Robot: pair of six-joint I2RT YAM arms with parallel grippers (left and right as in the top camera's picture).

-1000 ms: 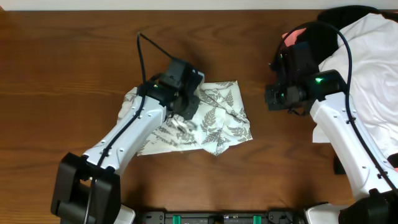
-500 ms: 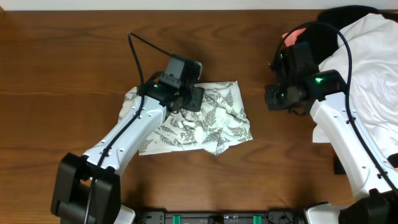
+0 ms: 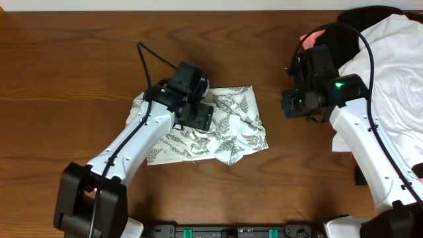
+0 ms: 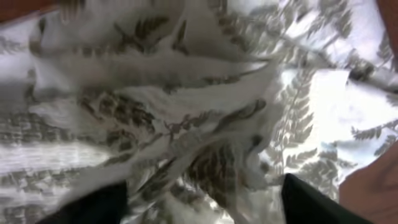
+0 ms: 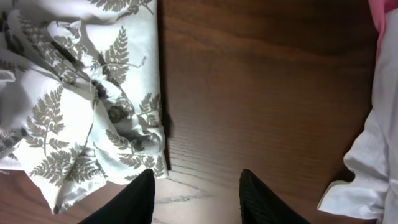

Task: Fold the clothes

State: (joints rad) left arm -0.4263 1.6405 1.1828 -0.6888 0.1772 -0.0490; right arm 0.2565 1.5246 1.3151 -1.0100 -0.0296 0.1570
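- Soft white garment printed with grey-green fern leaves [image 3: 232, 132]: crumpled in a heap at mid-table on the brown wooden table [image 3: 79, 73].
- Left gripper [image 3: 198, 118]: above the heap's upper middle part. The wrist view shows its black fingers [image 4: 87, 206] spread wide with a raised bunch of fabric between them, not clenched.
- Right gripper [image 3: 291, 104]: over bare wood, right of the garment and apart from it, fingers [image 5: 130, 200] parted and holding nothing.
- Plain white garment [image 3: 396, 73]: piled at the table's right edge.
- Black garment [image 3: 377, 14] and coral-pink garment [image 3: 308, 39]: beside that pile.
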